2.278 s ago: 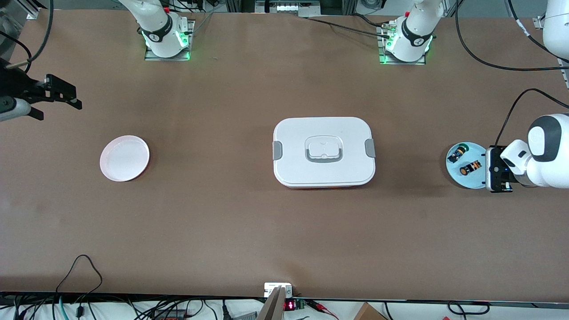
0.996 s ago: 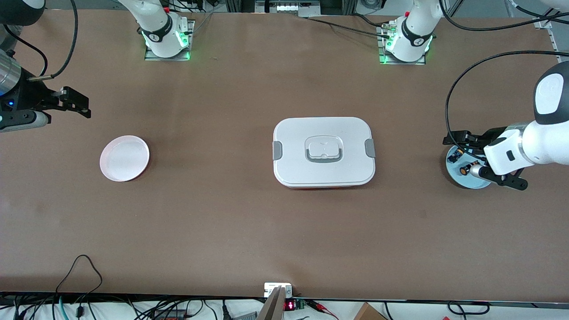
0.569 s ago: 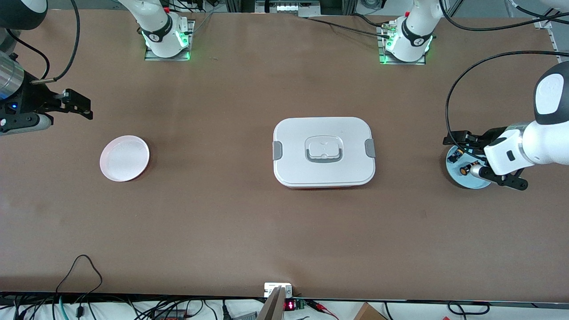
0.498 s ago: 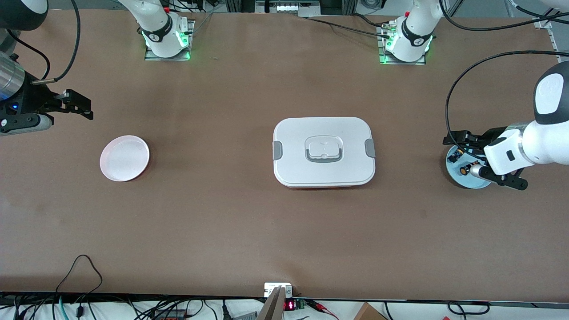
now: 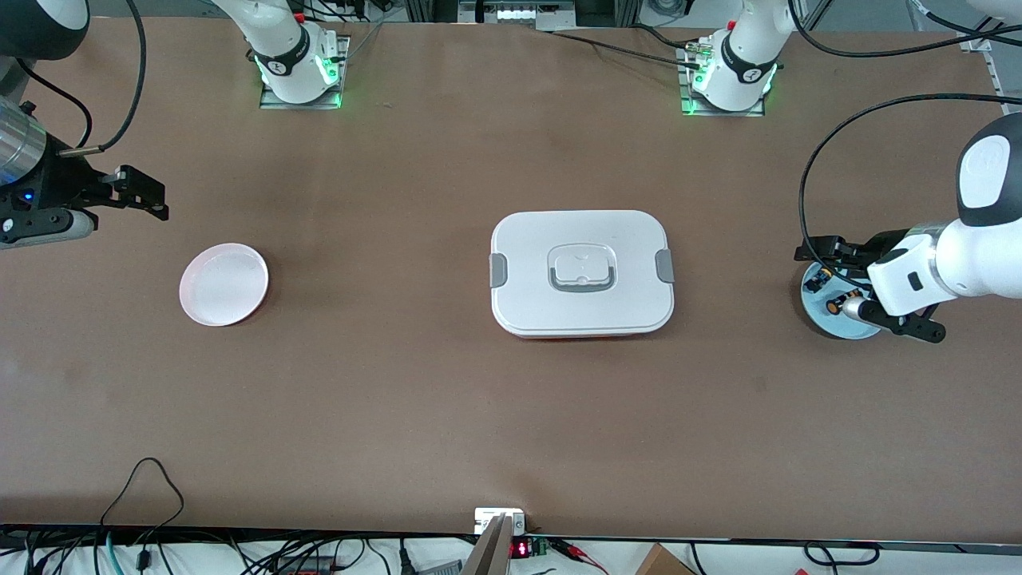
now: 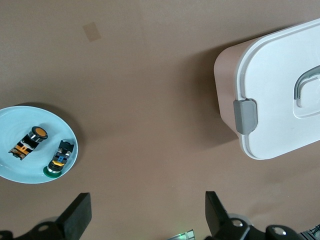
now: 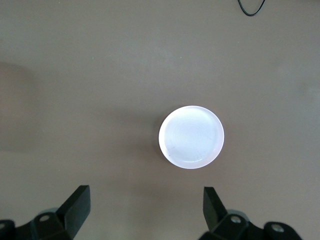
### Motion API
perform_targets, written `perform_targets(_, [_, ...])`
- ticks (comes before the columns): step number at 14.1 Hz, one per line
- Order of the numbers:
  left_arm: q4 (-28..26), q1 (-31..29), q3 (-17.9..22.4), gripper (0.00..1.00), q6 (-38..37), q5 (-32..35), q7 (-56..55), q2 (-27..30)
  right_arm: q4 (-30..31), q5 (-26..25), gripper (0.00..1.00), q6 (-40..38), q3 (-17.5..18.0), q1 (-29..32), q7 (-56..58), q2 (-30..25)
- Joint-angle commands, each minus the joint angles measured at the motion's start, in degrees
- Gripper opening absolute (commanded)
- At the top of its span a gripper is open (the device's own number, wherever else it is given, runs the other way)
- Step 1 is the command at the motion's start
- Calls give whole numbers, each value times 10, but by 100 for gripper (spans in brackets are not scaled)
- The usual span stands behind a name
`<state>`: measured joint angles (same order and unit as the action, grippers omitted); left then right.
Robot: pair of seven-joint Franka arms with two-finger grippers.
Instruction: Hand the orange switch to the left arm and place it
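Note:
The orange switch [image 5: 835, 304] lies on a blue plate [image 5: 832, 326] at the left arm's end of the table, beside a green-capped switch [image 5: 819, 279]. My left gripper [image 5: 869, 291] is open and empty, up in the air over that plate's edge. In the left wrist view the orange switch [image 6: 28, 142] and the plate [image 6: 20, 171] lie to one side of the open gripper [image 6: 145, 215], not between its fingers. The white box [image 5: 581, 273] sits mid-table and also shows in the left wrist view [image 6: 280, 80]. My right gripper [image 5: 150, 199] is open and empty.
A pink plate [image 5: 223, 283] lies empty at the right arm's end of the table and shows in the right wrist view [image 7: 191, 136] ahead of the right gripper [image 7: 145, 207]. The green-capped switch [image 6: 59, 159] lies close beside the orange one. Cables run along the table's edges.
Since the earliest frame the left hand has turned and come over the blue plate, and the right gripper has shifted a little toward the pink plate. Over the last second both barely move.

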<state>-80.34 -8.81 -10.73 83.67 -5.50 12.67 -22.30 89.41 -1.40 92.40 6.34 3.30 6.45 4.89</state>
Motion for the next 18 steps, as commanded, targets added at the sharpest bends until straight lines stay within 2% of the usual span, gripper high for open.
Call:
perform_targets(1, [-252, 93, 76, 100, 191, 77, -191, 222, -12, 10, 100, 0, -1, 0, -10, 5])
perform_targets(7, [-252, 90, 77, 100, 183, 77, -190, 226, -12, 12, 100, 0, -1, 0, -10, 5])
perform_targets(10, [-252, 90, 76, 100, 178, 77, -189, 226, -12, 33, 100, 1, -3, 5, -9, 6])
perform_targets(18, [-247, 90, 73, 100, 158, 67, -189, 277, -12, 32, 100, -1, -4, 4, -9, 6])
